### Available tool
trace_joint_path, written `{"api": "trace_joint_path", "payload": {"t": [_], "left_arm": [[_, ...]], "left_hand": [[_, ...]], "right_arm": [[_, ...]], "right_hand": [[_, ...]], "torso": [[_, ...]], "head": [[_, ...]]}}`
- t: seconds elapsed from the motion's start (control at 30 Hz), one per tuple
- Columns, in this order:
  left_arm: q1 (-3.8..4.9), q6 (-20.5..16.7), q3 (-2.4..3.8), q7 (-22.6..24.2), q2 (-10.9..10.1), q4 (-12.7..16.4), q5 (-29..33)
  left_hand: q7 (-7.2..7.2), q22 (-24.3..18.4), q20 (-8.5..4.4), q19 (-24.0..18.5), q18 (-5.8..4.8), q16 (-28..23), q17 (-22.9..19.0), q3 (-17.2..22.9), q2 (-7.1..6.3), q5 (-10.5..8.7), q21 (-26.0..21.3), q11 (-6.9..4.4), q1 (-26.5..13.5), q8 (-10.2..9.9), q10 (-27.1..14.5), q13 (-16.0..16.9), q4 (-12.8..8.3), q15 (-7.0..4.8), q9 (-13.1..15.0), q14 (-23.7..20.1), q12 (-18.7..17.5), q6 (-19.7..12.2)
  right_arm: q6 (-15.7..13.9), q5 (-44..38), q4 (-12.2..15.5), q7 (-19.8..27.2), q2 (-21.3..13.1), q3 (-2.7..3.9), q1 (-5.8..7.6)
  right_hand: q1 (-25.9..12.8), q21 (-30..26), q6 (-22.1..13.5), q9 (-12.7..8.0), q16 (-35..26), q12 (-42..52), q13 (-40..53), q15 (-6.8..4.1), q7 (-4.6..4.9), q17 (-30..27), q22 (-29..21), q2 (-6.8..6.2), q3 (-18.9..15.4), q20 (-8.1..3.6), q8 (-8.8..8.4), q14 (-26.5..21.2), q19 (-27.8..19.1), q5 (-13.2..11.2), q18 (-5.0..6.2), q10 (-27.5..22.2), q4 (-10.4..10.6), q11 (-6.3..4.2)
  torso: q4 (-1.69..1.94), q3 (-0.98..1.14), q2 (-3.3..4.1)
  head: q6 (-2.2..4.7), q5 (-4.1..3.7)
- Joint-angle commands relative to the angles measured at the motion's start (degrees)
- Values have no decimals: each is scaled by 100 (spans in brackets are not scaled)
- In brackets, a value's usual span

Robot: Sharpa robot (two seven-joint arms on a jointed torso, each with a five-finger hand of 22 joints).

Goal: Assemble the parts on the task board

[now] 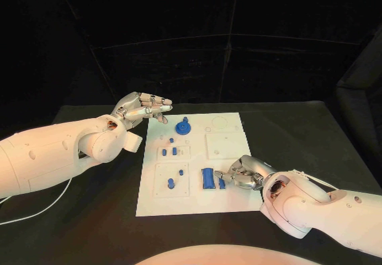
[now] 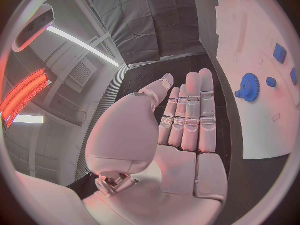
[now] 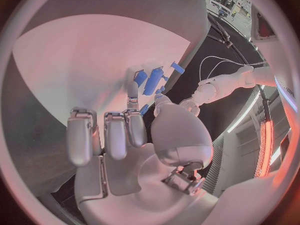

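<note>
The white task board (image 1: 231,196) lies in the middle of the black table. A blue gear (image 1: 184,128) (image 2: 250,87) stands near its far edge, with small blue parts (image 1: 169,150) (image 2: 279,53) just nearer. My left hand (image 1: 146,107) (image 2: 187,115) hovers above the board's far left corner, fingers straight, holding nothing. My right hand (image 1: 243,172) (image 3: 134,135) sits low over the board's near right part, fingers curled. Its thumb and one finger reach a small blue part (image 1: 221,182) (image 3: 144,109) beside a longer blue block (image 1: 208,178) (image 3: 154,81). Whether that part is pinched is unclear.
Two more blue pieces (image 1: 171,182) lie in a square recess at the board's near left. A white cable (image 1: 32,212) runs over the table under my left arm. Bare black table (image 1: 310,132) surrounds the board.
</note>
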Motion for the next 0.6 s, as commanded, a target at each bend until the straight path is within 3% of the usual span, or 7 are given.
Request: {"api": "trace_joint_path", "payload": {"t": [0.03,0.4,0.5,0.57,0.6], "left_arm": [[6,60,4,29,4,0,17],[6,58,4,29,3,-6,17],[6,57,4,28,2,-9,17],[6,56,4,28,2,-12,17],[6,56,4,28,2,-13,17]], "left_hand": [[10,-10,-7,39,68,-31,-8,-39,62,3,-35,2,5,-3,-49,2,0,35,-8,-3,-9,-27],[8,-14,-7,40,68,-32,-10,-42,68,3,-39,1,4,-1,-49,2,1,35,-8,-4,-7,-25],[8,-14,-7,40,68,-32,-10,-42,68,3,-39,1,4,-1,-49,2,1,35,-8,-4,-7,-25],[8,-14,-7,40,68,-32,-10,-42,68,3,-39,1,4,-1,-49,2,1,35,-8,-4,-7,-25],[8,-14,-7,40,68,-32,-10,-42,68,3,-39,1,4,-1,-49,2,1,35,-8,-4,-7,-25]], "right_arm": [[66,91,25,132,3,1,5],[2,71,-45,196,-105,2,7],[18,64,-45,281,-165,2,9],[77,67,-36,419,-222,3,10],[112,71,-29,477,-241,3,10]], "right_hand": [[-14,8,13,10,17,22,812,-40,-47,569,597,64,-35,-27,14,434,38,39,-48,265,9,-33],[241,10,-6,27,14,15,813,-48,-54,563,604,72,-59,-36,26,432,42,88,-49,267,-47,-40],[709,8,-38,38,11,12,815,-54,-57,558,604,-31,-26,-43,27,430,41,66,-48,267,-303,-45],[1057,3,-57,43,7,6,815,-57,-54,550,597,-97,9,-46,25,428,35,-134,-47,264,-535,-44],[1221,1,-60,46,6,4,816,-58,-53,549,596,-104,34,-48,25,428,33,-372,-46,263,-648,-44]], "torso": [[-1,-3,-3],[7,-3,-7],[13,-4,-7],[9,-3,-5],[8,-2,-4]], "head": [[0,-2],[12,-2],[15,-4],[24,-2],[28,0]]}}
